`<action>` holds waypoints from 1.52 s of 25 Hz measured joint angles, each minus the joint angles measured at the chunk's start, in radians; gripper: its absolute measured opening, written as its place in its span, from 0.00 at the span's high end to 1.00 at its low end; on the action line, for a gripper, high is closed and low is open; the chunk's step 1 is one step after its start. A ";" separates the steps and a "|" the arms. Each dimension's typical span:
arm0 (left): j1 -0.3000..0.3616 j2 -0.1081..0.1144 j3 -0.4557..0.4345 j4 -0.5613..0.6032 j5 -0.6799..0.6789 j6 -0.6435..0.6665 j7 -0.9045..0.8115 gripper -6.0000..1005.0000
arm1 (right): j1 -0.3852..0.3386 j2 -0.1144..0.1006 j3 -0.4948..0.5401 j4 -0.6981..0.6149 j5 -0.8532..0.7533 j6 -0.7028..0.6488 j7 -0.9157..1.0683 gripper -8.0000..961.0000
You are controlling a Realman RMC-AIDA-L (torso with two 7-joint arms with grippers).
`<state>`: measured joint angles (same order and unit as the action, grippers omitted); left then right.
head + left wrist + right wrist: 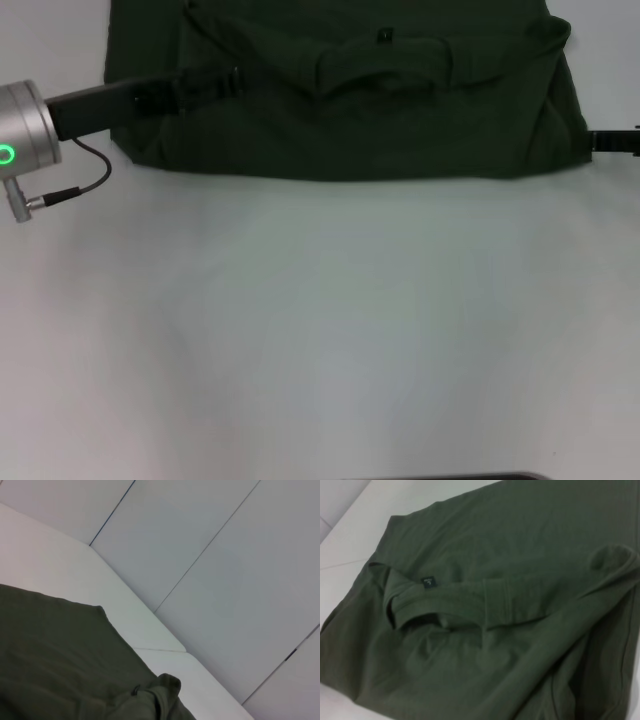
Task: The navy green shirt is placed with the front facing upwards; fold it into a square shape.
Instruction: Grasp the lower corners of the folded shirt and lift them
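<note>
The white worktop (320, 330) carries the navy green shirt (350, 90) along its far edge, folded into a wide band, long axis left to right, collar (385, 75) lying on top. The left hand (215, 82) lies on its left part, the right hand (615, 142) at its right edge; whether either is closed cannot be told.

Dark green shirt (60, 660), rumpled, on white table (50, 560) beside pale wall panels (210, 570).

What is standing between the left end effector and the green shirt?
Nothing visible. The left end effector already lies over the shirt at its left edge, with no other object near it on the white table.
</note>
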<state>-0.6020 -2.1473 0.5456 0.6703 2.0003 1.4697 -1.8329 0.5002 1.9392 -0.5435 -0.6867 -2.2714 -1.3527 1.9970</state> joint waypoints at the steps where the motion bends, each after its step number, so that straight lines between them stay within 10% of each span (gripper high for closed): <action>1: 0.002 0.000 0.001 0.000 0.000 0.000 0.002 0.10 | 0.002 0.005 -0.001 0.000 0.000 0.012 -0.001 0.29; 13: 0.010 0.000 0.002 -0.002 0.000 0.001 0.005 0.10 | 0.041 0.056 -0.058 0.001 -0.092 0.165 -0.003 0.30; 38: 0.001 -0.003 0.002 -0.009 -0.003 -0.025 0.004 0.10 | 0.080 0.058 -0.060 -0.003 -0.097 0.159 -0.026 0.30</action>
<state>-0.6006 -2.1504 0.5473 0.6608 1.9969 1.4452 -1.8286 0.5797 1.9975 -0.6034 -0.6897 -2.3685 -1.1933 1.9707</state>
